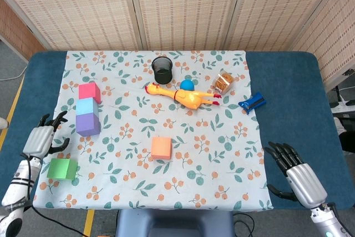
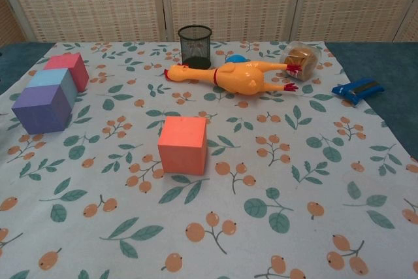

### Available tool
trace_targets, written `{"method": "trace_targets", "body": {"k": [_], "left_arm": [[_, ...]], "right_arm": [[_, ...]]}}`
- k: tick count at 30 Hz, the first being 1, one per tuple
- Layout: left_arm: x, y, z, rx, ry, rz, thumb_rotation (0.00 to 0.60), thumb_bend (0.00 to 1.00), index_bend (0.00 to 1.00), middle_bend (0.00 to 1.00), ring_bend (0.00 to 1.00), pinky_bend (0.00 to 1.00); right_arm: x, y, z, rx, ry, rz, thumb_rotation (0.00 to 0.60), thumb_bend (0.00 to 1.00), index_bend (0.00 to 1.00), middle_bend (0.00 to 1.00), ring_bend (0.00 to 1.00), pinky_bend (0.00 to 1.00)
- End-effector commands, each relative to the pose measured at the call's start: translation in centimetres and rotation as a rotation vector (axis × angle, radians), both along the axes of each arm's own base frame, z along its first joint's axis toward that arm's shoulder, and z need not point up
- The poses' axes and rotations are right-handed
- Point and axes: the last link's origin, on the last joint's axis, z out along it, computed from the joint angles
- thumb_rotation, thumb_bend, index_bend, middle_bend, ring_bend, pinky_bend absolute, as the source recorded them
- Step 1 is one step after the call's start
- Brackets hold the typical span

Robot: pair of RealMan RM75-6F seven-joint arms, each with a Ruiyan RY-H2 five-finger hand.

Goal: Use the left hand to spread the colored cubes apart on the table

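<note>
The floral tablecloth (image 1: 222, 154) covers most of the blue table (image 1: 288, 81). On its left side the red cube (image 1: 89, 91), light-blue cube (image 1: 87, 106) and purple cube (image 1: 87, 124) touch in a row; the orange cube (image 1: 161, 147) sits apart mid-cloth, and the green cube (image 1: 62, 169) lies alone near the front-left corner. The left hand (image 1: 43, 139) hovers empty, fingers apart, just left of the purple cube. The right hand (image 1: 294, 170) hovers open at the front right. Judging by this, green and orange are already spread; the next move calls for reaching right to separate the clustered three.
</note>
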Motion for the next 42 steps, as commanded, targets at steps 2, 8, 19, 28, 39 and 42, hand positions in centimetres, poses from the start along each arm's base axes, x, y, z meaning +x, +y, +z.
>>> {"method": "trace_targets", "body": {"k": [2, 8, 19, 28, 39, 42], "left_arm": [[-0.6, 1.5, -0.9, -0.014, 0.039, 0.051, 0.600, 0.38, 0.05, 0.26, 0.26, 0.00], [-0.8, 1.7, -1.7, -0.046, 0.021, 0.067, 0.599, 0.39, 0.01, 0.24, 0.29, 0.00], [1.3, 1.4, -3.7, -0.102, 0.025, -0.005, 0.600, 0.39, 0.00, 0.23, 0.37, 0.01], [6.7, 0.1, -6.0, -0.161, -0.030, -0.191, 0.600, 0.39, 0.00, 0.22, 0.38, 0.02], [13.6, -1.3, -8.0, -0.117, 0.003, -0.503, 0.597, 0.38, 0.00, 0.07, 0.06, 0.00], [13.2, -0.5, -8.1, -0.109, 0.070, -0.501, 0.590, 0.38, 0.00, 0.00, 0.00, 0.00]], "right_arm": [[-0.1, -0.1, -0.1, 0.005, 0.007, -0.002, 0.600, 0.14, 0.00, 0.00, 0.00, 0.00], [-0.1, -0.1, -0.3, 0.006, 0.008, -0.003, 0.600, 0.14, 0.00, 0.00, 0.00, 0.00], [0.0, 0.0, -0.1, 0.007, 0.001, 0.001, 0.600, 0.14, 0.00, 0.00, 0.00, 0.00], [-0.1, -0.1, -0.1, 0.008, -0.003, 0.000, 0.600, 0.14, 0.00, 0.00, 0.00, 0.00], [-0.1, -0.1, -0.1, 0.016, -0.006, -0.003, 0.600, 0.14, 0.00, 0.00, 0.00, 0.00], [-0.1, -0.1, -0.1, 0.019, -0.008, -0.004, 0.600, 0.14, 0.00, 0.00, 0.00, 0.00]]}}
